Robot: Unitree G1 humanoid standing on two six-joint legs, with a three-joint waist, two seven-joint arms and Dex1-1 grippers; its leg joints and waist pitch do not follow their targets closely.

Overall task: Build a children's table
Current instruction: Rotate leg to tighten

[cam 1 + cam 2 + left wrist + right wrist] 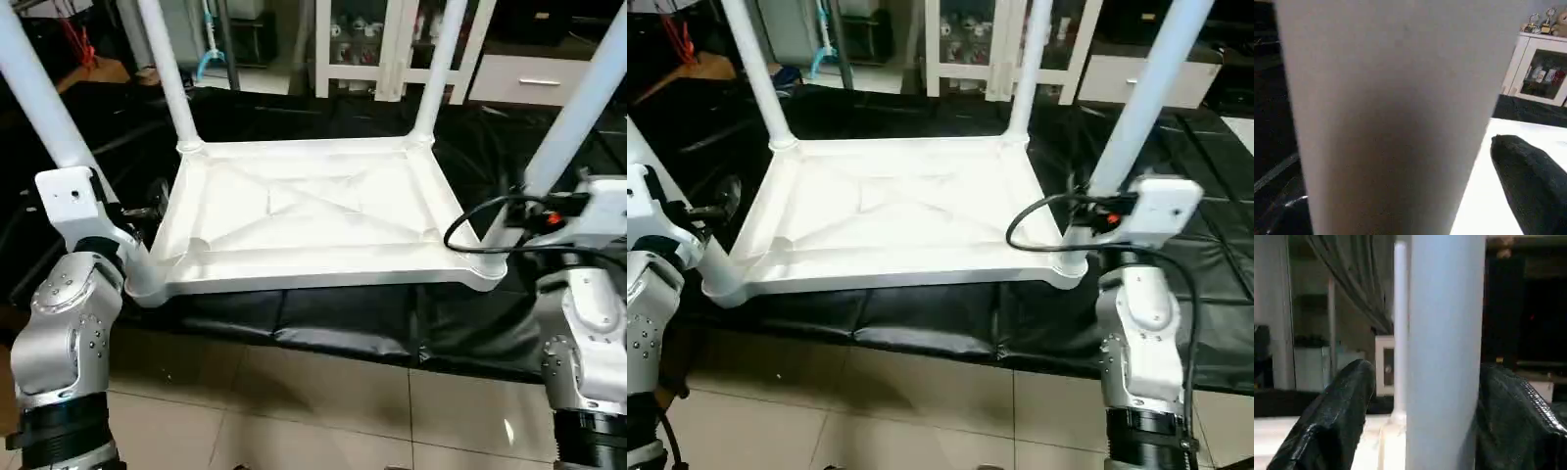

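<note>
A: Children's table (313, 220) — inverted on the black mat (333, 328), centre of the frame, ribbed underside up. Four legs rise from the corner sockets, long axes near vertical, leaning outward toward the frame's corners.

B: Where do the grippers stand relative to the legs?

A: Each flanks a near leg. The near-left leg (44, 93) runs from the lower-left corner socket to the upper left of the frame; the left gripper (1484, 161) sits at its base. In the left wrist view the leg passes directly in front of the camera, with one black finger (1530, 181) beside it and apart from it; the jaws stand wide, not gripping.

B: And the right?

A: The near-right leg (1146, 98) climbs toward the upper right. The right gripper (1444, 406) straddles it: one finger (1337, 416) clearly apart, the other finger (1513, 421) close against it. Whether it touches cannot be told. I read the jaws as loose, not clamped.

B: The relation the next move depends on?

A: Probably this: each leg's axis runs upright between its own arm's fingers, so either jaw need only close to grip; neither arm must travel.
</note>
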